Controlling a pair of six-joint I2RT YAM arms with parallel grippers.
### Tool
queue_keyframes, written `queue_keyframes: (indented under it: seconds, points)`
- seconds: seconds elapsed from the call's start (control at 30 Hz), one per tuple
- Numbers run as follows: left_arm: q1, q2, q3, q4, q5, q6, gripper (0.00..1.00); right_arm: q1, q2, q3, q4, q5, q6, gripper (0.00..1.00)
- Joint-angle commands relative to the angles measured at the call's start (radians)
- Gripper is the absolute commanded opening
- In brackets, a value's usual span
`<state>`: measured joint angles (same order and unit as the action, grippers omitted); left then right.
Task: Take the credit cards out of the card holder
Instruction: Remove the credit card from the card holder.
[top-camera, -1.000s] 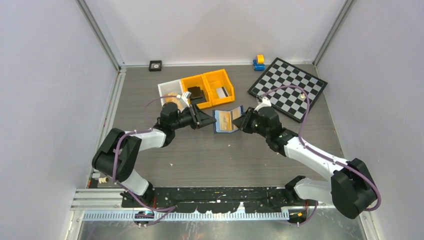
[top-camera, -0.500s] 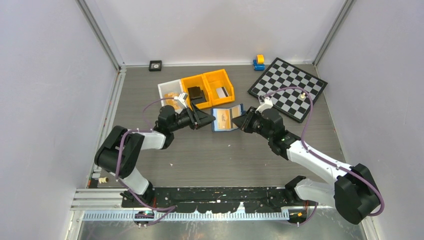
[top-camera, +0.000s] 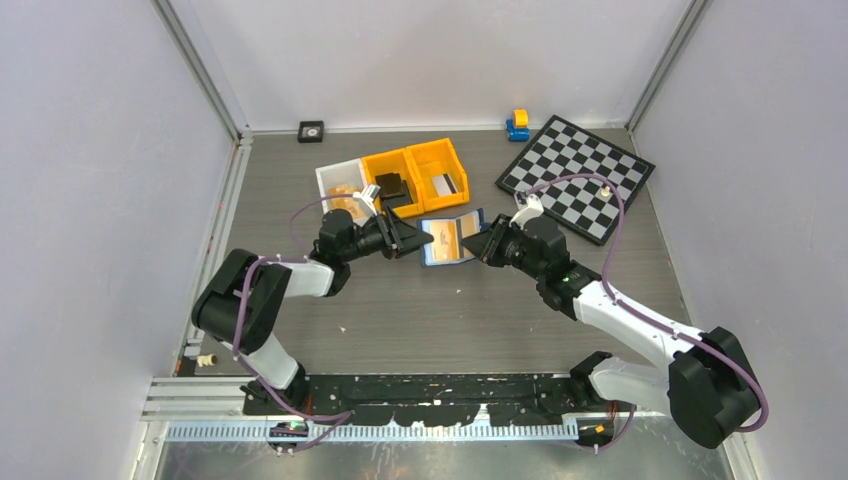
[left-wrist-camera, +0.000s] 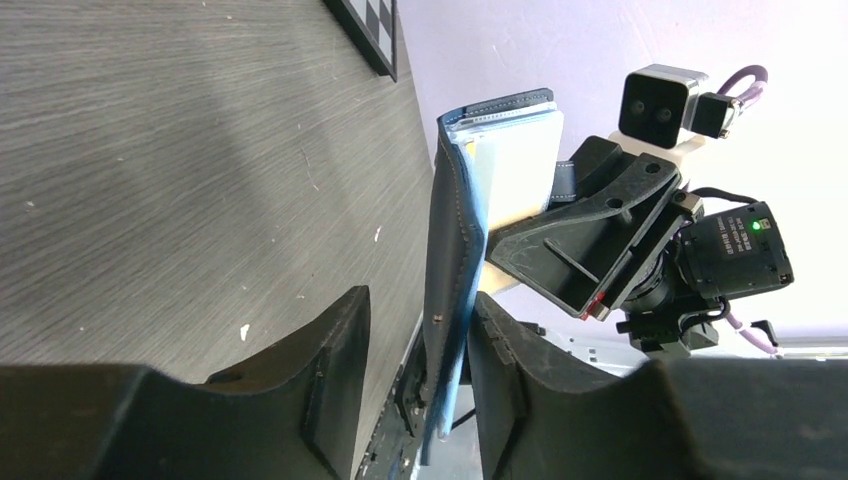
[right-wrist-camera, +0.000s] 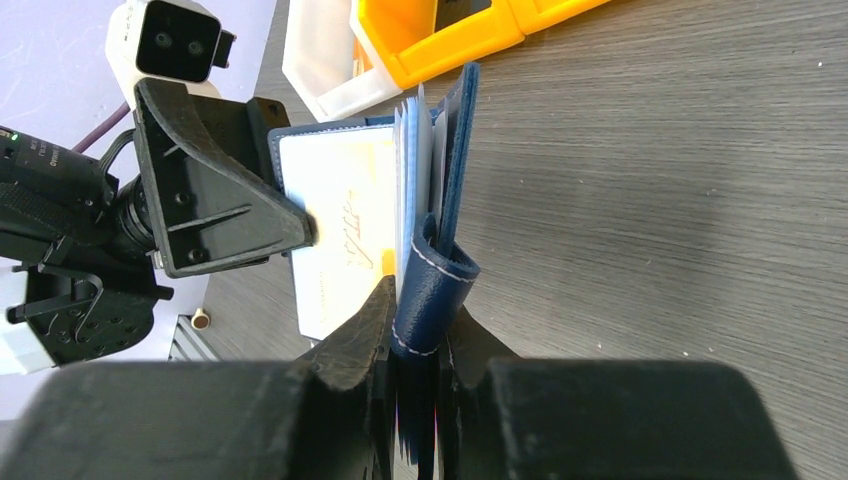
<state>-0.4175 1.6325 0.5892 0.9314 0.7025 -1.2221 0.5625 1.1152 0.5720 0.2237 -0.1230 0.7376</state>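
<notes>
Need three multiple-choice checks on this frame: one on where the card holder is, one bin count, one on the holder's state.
1. Where is the card holder?
A. In an orange bin.
B. Between the two grippers.
C. On the chessboard.

2. How many orange bins are on the table?
A. One.
B. Four.
C. Two.

3. What state is the card holder in?
A. Open, a card showing inside.
B. Snapped shut.
C. Torn in two.

Answers:
1 B: the card holder sits between the left gripper and the right gripper, whose fingers clamp its edge.
2 C: two orange bins stand side by side next to a white bin.
3 A: its covers are spread and a pale tan card shows in a pocket.
</notes>
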Motion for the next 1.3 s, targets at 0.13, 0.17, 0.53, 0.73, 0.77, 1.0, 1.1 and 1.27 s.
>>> queue_keyframes:
  seconds: [0.13, 0.17, 0.53, 0.73, 0.77, 1.0, 1.1, 1.27]
  points:
    - [-0.007, 0.033, 0.053, 0.036, 0.037, 0.003, 0.08, -0.001, 0.005, 0.019, 0.08, -0.01, 0.011, 0.03]
    - [-0.007, 0.034, 0.052, 0.041, 0.038, 0.001, 0.04, -0.001, 0.004, 0.02, 0.073, 0.004, 0.011, 0.06]
    - [0.002, -0.031, 0.033, -0.023, 0.004, 0.041, 0.0, -0.006, -0.093, 0.041, -0.147, 0.317, 0.009, 0.66]
    - [0.002, -0.039, 0.036, -0.065, -0.005, 0.065, 0.0, -0.006, -0.196, 0.005, -0.117, 0.302, -0.032, 0.61]
    - [0.002, -0.038, 0.039, -0.064, -0.004, 0.065, 0.0, -0.006, -0.203, -0.002, -0.096, 0.271, -0.041, 0.55]
    - [-0.004, -0.027, 0.043, 0.0, 0.025, 0.034, 0.0, -0.008, -0.032, 0.051, 0.012, -0.011, -0.01, 0.39]
    - [-0.006, -0.031, 0.04, 0.03, 0.034, 0.019, 0.0, -0.016, 0.069, 0.073, 0.056, -0.118, 0.023, 0.41]
    - [-0.006, -0.039, 0.028, 0.096, 0.043, -0.036, 0.0, -0.054, 0.175, 0.07, 0.172, -0.254, 0.104, 0.43]
